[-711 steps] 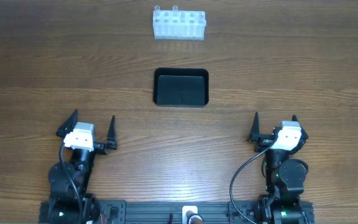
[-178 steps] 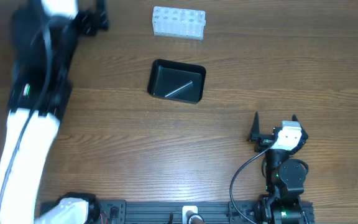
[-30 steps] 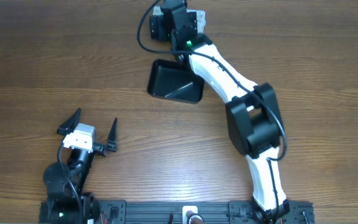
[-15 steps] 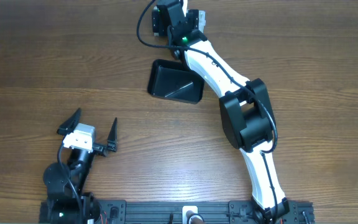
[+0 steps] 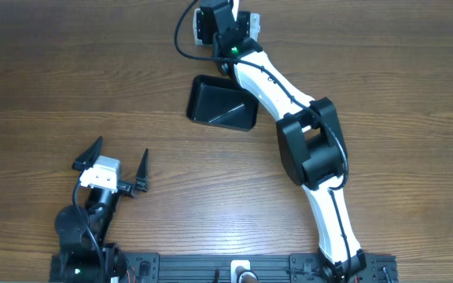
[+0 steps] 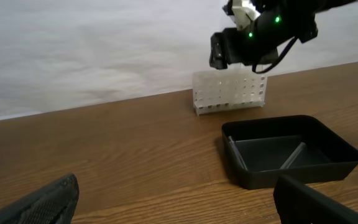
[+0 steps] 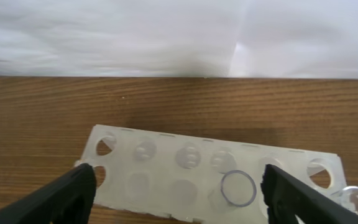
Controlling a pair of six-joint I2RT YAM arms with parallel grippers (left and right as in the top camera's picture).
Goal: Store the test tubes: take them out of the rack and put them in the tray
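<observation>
The clear test tube rack (image 7: 210,177) stands at the far side of the table, and its uncovered end shows white in the top view (image 5: 252,21). One test tube's round rim (image 7: 238,188) shows in a rack hole, and a second rim (image 7: 356,200) sits near the rack's end. My right gripper (image 7: 178,171) hovers open just above the rack (image 6: 230,92), with its fingers spread wide over the holes. The black tray (image 5: 222,104) lies in front of the rack with two test tubes in it, one lying slantwise and one along its left wall. My left gripper (image 5: 118,157) is open near its base, holding nothing.
The right arm (image 5: 289,94) stretches diagonally from the right base across the tray's right side. A white wall backs the table's far edge behind the rack. Bare wood lies left of the tray and between the tray and the left gripper.
Over the last second the right arm has held still. The left arm, the tray and its tubes stay as they were.
</observation>
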